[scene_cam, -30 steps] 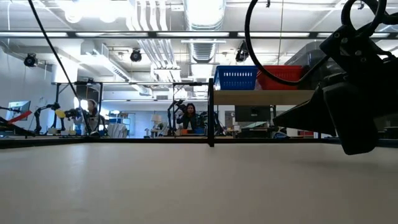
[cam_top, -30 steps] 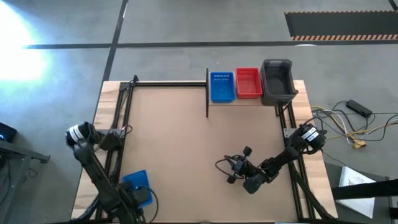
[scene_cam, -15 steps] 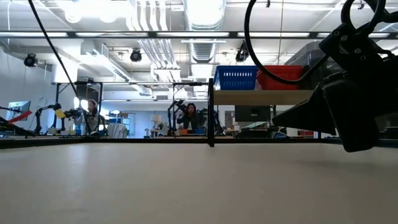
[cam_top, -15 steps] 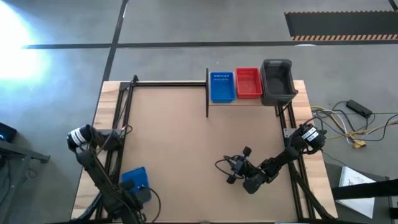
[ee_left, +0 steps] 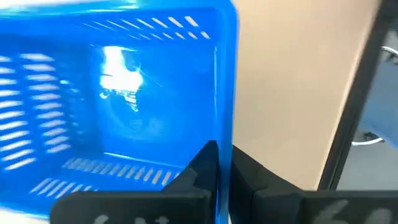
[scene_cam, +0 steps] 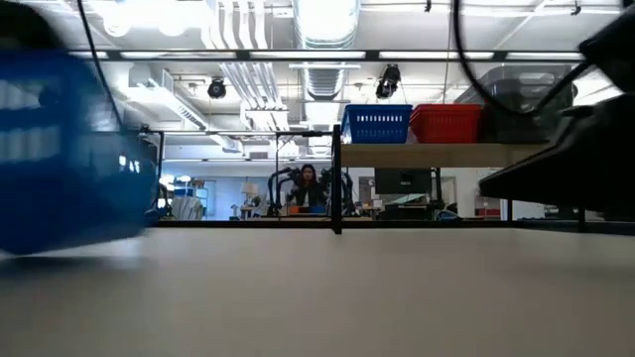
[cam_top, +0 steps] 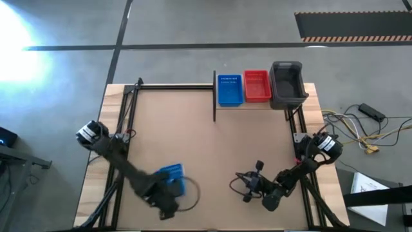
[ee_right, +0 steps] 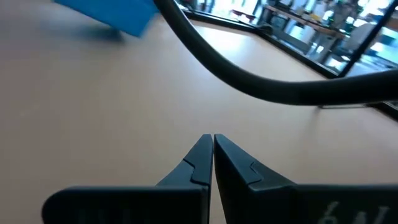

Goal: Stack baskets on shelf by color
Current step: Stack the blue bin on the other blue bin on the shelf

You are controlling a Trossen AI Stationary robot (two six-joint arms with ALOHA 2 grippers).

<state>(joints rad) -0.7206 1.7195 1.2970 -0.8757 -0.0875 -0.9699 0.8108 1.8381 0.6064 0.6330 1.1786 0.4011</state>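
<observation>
My left gripper (cam_top: 170, 188) is shut on a blue basket (cam_top: 171, 173) at the table's near middle-left. That basket fills the left wrist view (ee_left: 112, 93) and shows blurred at the low view's left (scene_cam: 69, 149). On the wooden shelf (cam_top: 248, 105) at the far right rest a blue basket (cam_top: 230, 90), a red basket (cam_top: 257, 86) and a grey basket (cam_top: 287, 84), side by side on their bottoms. My right gripper (cam_top: 250, 190) is shut on nothing, low over the table's near right (ee_right: 212, 140). My left gripper pinches one side wall of the blue basket at its rim (ee_left: 225, 127), close to a corner. One finger (ee_left: 202, 168) is inside the basket and the other outside. The fingers slant down from the table's near side. The basket is tilted; whether it is clear of the table I cannot tell.
A thin black post (cam_top: 214, 96) stands at the shelf's left end. Black frame rails (cam_top: 122, 122) run along the table's left and right sides. My right arm's cable (ee_right: 267, 81) loops over the table. Bare tabletop (cam_top: 187, 135) lies between the held basket and the shelf.
My left gripper has shut on the blue basket's wall at the table's near left corner. It has then carried the basket toward the table's right edge and a little toward the far edge. My right gripper has shifted slightly toward the near edge, staying shut.
</observation>
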